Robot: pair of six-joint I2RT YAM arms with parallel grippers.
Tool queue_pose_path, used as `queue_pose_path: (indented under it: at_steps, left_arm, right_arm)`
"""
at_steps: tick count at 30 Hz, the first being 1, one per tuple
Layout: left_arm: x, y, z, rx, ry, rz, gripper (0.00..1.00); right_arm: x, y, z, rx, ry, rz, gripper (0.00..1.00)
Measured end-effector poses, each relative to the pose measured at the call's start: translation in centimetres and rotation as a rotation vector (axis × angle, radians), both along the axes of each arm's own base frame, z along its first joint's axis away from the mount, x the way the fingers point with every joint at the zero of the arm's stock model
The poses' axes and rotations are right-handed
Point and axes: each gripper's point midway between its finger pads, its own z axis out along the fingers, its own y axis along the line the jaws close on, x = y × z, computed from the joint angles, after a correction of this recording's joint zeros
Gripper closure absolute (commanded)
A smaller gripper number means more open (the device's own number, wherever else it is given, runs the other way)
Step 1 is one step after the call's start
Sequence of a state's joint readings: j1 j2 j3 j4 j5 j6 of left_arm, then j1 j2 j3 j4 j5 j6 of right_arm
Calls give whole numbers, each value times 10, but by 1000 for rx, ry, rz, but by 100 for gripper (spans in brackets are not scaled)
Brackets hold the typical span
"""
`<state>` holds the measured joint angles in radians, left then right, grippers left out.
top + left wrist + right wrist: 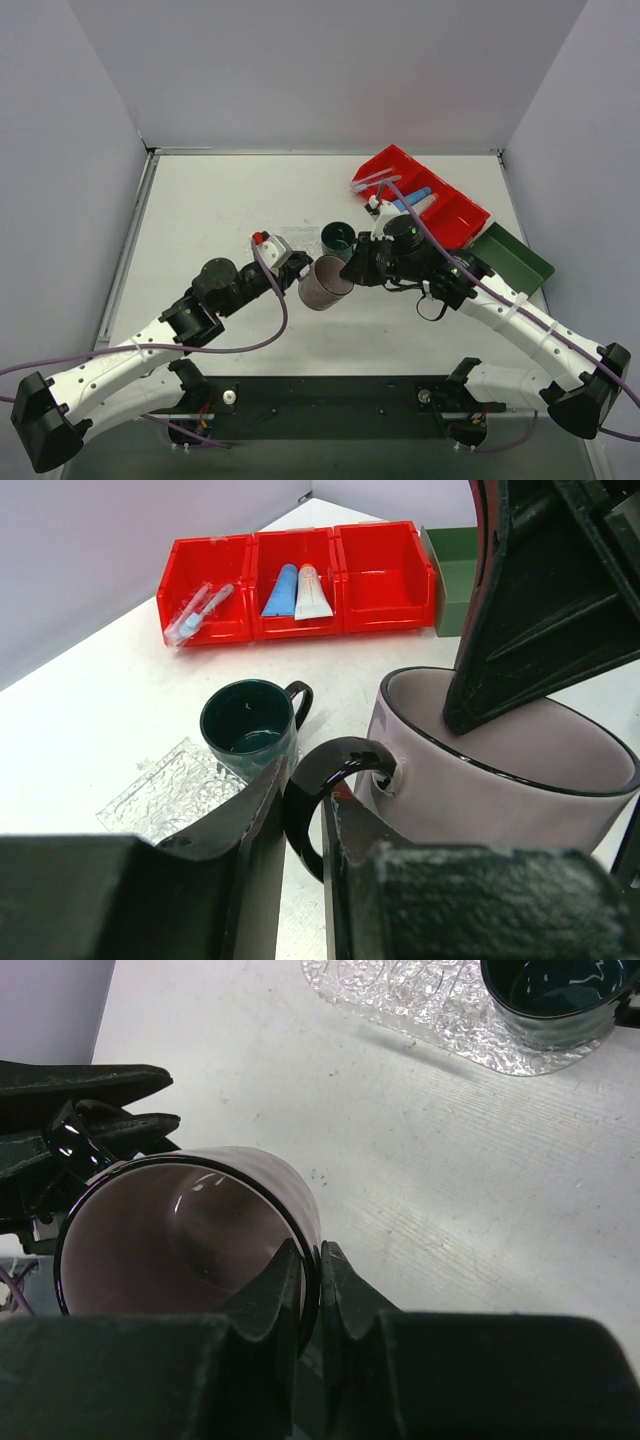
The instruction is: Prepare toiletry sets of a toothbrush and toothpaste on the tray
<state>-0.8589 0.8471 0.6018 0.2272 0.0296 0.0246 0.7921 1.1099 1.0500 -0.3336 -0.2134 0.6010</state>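
A blue tube (281,590) and a white tube (312,592) lie in the middle compartment of the red bin (300,536). The wrapped toothbrushes (198,612) lie in its left compartment. The clear glittery tray (165,795) lies flat on the table and also shows in the right wrist view (440,1005). My left gripper (303,785) is shut on the black handle of the mauve cup (480,800). My right gripper (318,1257) is shut on the same cup's rim (180,1235). In the top view the cup (322,283) hangs tilted between the left gripper (297,268) and the right gripper (352,272).
A dark green mug (248,725) stands at the clear tray's end, just behind the cup; it also shows in the top view (337,240). The red bin (420,195) sits at the back right. A dark green rectangular tray (512,258) lies beside it.
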Motion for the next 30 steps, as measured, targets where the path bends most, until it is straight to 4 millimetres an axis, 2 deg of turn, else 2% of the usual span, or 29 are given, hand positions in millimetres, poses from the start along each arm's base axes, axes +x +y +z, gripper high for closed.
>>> queue_pose_path:
  at_steps: [1,4,5,10,15,20,23,27,30]
  left_arm:
    - [0,0,0,0,1,0,91]
    - [0,0,-1,4,8,1,77]
    - [-1,0,-1,7,11,1,63]
    - [-5,6,7,12,22,4,30]
    - [-21,23,26,-7,15,4,24]
    - [-36,42,18,12,83,21,23]
    - [-40,49,24,-15,180,60,26]
    - [-37,50,45,-121,340,138,31]
    - [-35,45,42,-174,473,184,35]
  right_arm:
    - [0,0,0,-1,-2,-1,100]
    - [2,-1,0,-11,-14,1,100]
    - [2,-1,0,-14,-19,2,100]
    - [12,-11,-3,-65,-65,-33,100]
    - [23,-25,-8,-137,-110,-77,100]
    - [27,-27,-8,-193,-153,-65,100]
    - [27,-18,-8,-248,-199,-39,100]
    - [21,-1,-14,-308,-241,7,100]
    - [16,10,-21,-350,-265,33,100]
